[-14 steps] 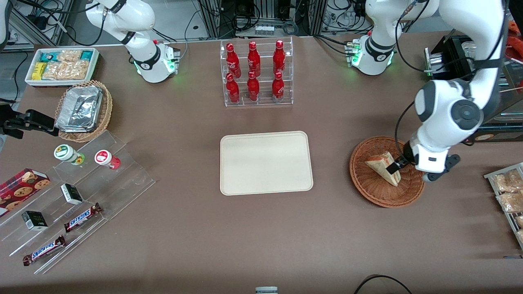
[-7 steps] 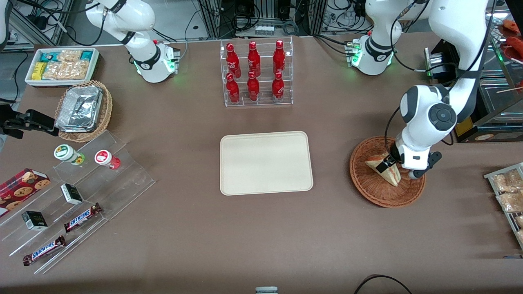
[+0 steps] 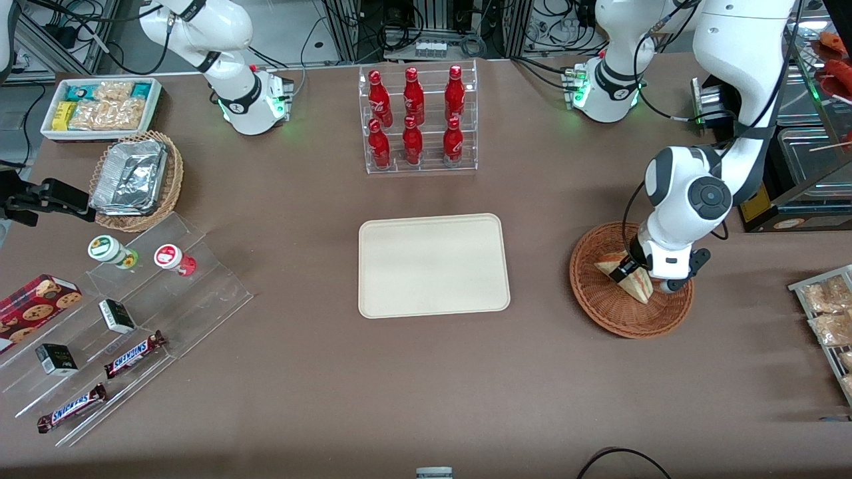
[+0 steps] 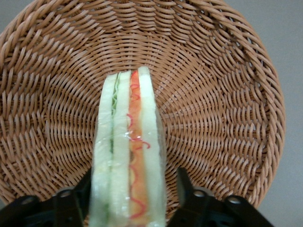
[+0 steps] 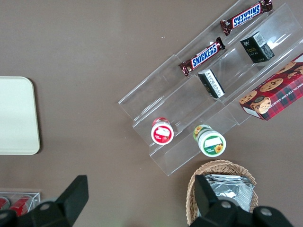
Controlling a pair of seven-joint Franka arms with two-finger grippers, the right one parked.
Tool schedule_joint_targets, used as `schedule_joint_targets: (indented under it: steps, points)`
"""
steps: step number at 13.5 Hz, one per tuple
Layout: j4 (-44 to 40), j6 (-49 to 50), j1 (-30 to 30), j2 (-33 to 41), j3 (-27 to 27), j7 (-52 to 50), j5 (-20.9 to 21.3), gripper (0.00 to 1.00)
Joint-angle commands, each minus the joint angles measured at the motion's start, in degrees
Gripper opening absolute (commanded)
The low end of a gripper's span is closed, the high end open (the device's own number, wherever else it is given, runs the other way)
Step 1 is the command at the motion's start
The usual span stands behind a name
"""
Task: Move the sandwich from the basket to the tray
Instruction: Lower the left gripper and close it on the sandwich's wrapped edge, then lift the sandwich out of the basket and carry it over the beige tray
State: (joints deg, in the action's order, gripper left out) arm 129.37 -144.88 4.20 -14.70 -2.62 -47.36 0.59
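sandwich (image 4: 128,156) end cut off, claw (image 4: 130,198) grip unclear

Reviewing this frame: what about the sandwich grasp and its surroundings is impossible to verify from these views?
- Contact between the pincer and the sandwich: left wrist view cuts off the sandwich's end at the frame edge.
- Front view: the arm's wrist covers part of the sandwich and the basket.
- Tray: right wrist view crops it.

Reddish-brown woven basket (image 4: 222,71), pale sandwich (image 4: 129,156) with red-green layers, cream tray (image 3: 432,265).
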Motion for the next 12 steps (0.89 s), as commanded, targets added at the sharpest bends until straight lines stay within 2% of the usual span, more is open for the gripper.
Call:
schedule_joint_targets:
  steps: [1,4,7,8,10,12]
  points:
    - [-1.13,3.97,0.98,1.94,0.34,-1.51,0.81,0.00]
    - [-5.69,14.93,1.68,5.63,0.16,-1.51,2.03,0.00]
    - [-20.85,35.13,5.98,5.65,0.16,-1.34,3.19,0.00]
    - [-25.26,38.94,7.56,4.95,0.08,-1.33,3.27,0.00]
    - [-32.31,42.48,12.91,2.32,-0.01,-0.55,3.19,0.00]
    - [-35.93,42.40,17.31,-0.49,-0.01,3.91,2.75,0.00]
